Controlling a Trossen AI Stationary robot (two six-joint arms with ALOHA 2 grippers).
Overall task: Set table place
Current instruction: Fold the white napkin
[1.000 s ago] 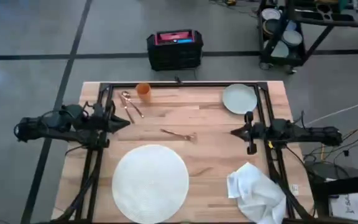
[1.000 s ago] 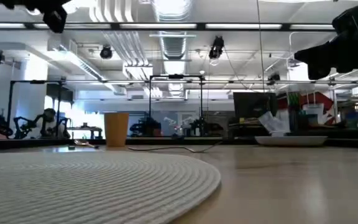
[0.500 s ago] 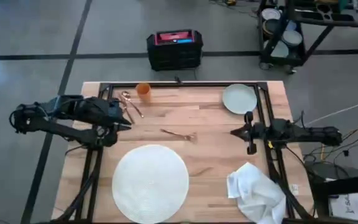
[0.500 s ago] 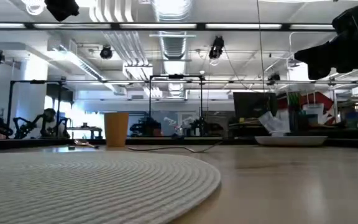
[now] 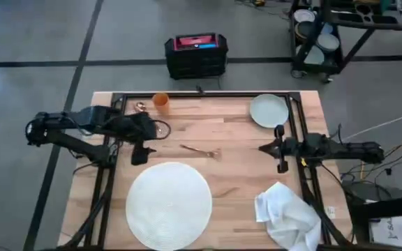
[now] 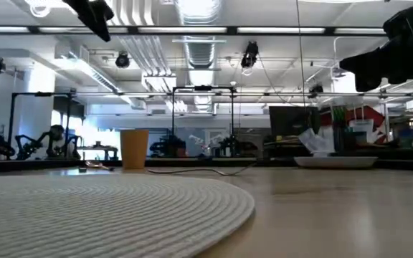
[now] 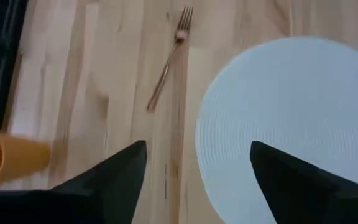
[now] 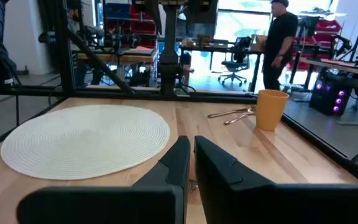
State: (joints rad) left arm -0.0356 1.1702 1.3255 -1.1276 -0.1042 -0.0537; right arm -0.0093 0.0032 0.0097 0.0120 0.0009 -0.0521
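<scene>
The round white mat (image 5: 169,202) lies flat at the table's near middle. A copper fork (image 5: 201,150) lies just beyond it, also in the left wrist view (image 7: 166,59). The pale plate (image 5: 269,110) sits at the far right and an orange cup (image 5: 160,102) stands at the far left. My left gripper (image 5: 144,143) hangs open high over the table, left of the fork, pointing down, with nothing between its fingers (image 7: 194,162). My right gripper (image 5: 264,147) is shut and empty at the right side (image 8: 188,155).
More copper cutlery (image 8: 232,115) lies beside the cup, mostly hidden under my left arm in the high view. A crumpled white napkin (image 5: 288,215) lies at the near right corner. The black frame rail (image 5: 201,94) borders the table. A person (image 8: 281,43) stands in the room beyond.
My left gripper has swung from the table's left edge toward the middle, over the cutlery, and has tipped its fingers downward. My right arm and the things on the table have stayed still.
</scene>
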